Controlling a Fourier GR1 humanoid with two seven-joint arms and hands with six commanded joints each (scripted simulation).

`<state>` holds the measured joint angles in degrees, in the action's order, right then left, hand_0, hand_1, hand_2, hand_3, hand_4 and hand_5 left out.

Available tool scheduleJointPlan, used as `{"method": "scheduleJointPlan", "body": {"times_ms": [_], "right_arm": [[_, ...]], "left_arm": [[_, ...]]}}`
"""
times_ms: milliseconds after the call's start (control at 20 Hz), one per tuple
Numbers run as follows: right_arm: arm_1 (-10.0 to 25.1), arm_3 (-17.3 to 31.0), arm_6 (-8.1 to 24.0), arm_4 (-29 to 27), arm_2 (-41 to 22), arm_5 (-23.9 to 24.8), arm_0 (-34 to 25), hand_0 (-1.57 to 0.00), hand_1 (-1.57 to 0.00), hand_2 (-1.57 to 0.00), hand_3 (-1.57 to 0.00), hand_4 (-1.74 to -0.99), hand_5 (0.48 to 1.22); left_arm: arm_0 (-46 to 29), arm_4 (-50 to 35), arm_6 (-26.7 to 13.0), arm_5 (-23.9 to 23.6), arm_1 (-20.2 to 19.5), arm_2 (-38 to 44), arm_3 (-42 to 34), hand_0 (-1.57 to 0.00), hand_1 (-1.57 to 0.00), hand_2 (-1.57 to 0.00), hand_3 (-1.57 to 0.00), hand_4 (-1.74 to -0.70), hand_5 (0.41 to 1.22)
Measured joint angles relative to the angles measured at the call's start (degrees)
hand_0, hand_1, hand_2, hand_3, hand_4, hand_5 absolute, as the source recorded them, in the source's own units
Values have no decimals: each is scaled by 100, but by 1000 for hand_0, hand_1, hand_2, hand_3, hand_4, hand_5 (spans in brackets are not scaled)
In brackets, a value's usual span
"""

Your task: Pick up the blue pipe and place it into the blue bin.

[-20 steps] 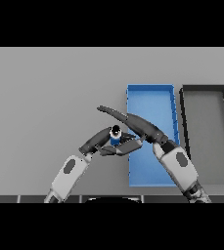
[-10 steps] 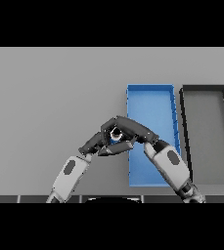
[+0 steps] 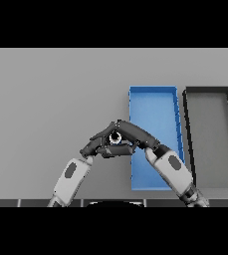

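The right hand has closed in since earlier. Flat grey table [image 3: 46, 99]; left hand [image 3: 93, 147] curled against blue pipe [image 3: 116, 138], right hand [image 3: 135, 134] wrapped over it, just left of rectangular blue bin [image 3: 155, 90]. Dark bin [image 3: 209, 90] far right.

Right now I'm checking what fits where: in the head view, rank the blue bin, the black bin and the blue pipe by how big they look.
1. black bin and blue bin: look alike, unranked.
2. blue pipe: smallest, mostly hidden between both hands.
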<state>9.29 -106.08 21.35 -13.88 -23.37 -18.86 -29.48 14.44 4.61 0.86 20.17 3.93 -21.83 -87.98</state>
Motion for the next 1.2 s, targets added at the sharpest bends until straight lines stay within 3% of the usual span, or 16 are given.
{"method": "scheduleJointPlan", "body": {"times_ms": [50, 100, 200, 300, 450, 550, 600, 700, 750, 950, 1000, 1050, 1200], "right_arm": [[-9, 45, -55, 62, 19, 32, -17, -1551, -1551, -1552, -1535, -1731, 1190], [-21, 42, -146, 131, -9, 52, 16, -1555, -1555, -1556, -1542, -1733, 1196], [-6, 4, -16, 183, 0, 141, -50, -1561, -1561, -1561, -1553, -1736, 1205], [-42, -28, 238, 223, -45, 179, -53, -1565, -1565, -1565, -1559, -1738, 1211], [-98, -115, 410, 308, -3, 233, -48, -1568, -1568, -1568, -1565, -1739, 1216], [-137, -59, 301, 443, -48, 172, -9, -1569, -1569, -1569, -1567, -1740, 1218], [-120, -83, 279, 443, -37, 158, 38, -1569, -1569, -1569, -1568, -1740, 1218], [-186, -29, 144, 555, -49, 153, 67, -1570, -1570, -1570, -1569, -1740, 1219], [-208, -10, 317, 498, 19, 141, -7, -1570, -1570, -1570, -1569, -1741, 1220], [-424, -63, 485, 206, 196, 109, 72, -1571, -1571, -1571, -1570, -1741, 1220], [-536, -132, 653, -24, 277, 150, -19, -1571, -1571, -1571, -1570, -1741, 1221], [-504, -213, 612, -149, 390, 155, -11, -1571, -1571, -1571, -1571, -1741, 1221], [-578, -315, 1229, -754, 822, 438, -549, -1571, -1571, -1571, -1571, -1741, 1221]], "left_arm": [[-48, 60, -44, -67, -47, 16, -75, -1571, -1571, -1571, -1454, -1724, 1221], [-19, 236, 131, -176, -95, 39, -36, -1462, -1342, -1293, -1166, -1599, 1221], [-1, 367, 204, -55, -122, 2, -32, -935, -858, -827, -746, -1372, 1221], [-20, 433, 197, 247, -208, 15, -13, -598, -549, -529, -477, -1206, 1221], [89, 640, 36, 434, -189, 112, -3, -306, -281, -270, -244, -1047, 938], [30, 570, -326, 395, -142, 152, -59, -195, -179, -173, -156, -996, 770], [-42, 553, -250, 390, -146, 140, -70, -156, -143, -138, -124, -980, 704], [-45, 445, -598, 387, -112, 198, -147, -100, -91, -88, -79, -969, 603], [30, 392, -681, 372, -44, 232, -89, -79, -73, -70, -63, -968, 567], [-96, 614, -317, 259, -123, 143, 31, -32, -29, -28, -25, -928, 484], [-83, 608, -337, 261, -125, 133, -4, -25, -23, -22, -20, -922, 482], [-96, 607, -403, 253, -126, 147, 30, -20, -18, -18, -16, -916, 474], [-38, 585, -476, 260, -121, 166, 53, -10, -9, -9, -8, -908, 456]]}}
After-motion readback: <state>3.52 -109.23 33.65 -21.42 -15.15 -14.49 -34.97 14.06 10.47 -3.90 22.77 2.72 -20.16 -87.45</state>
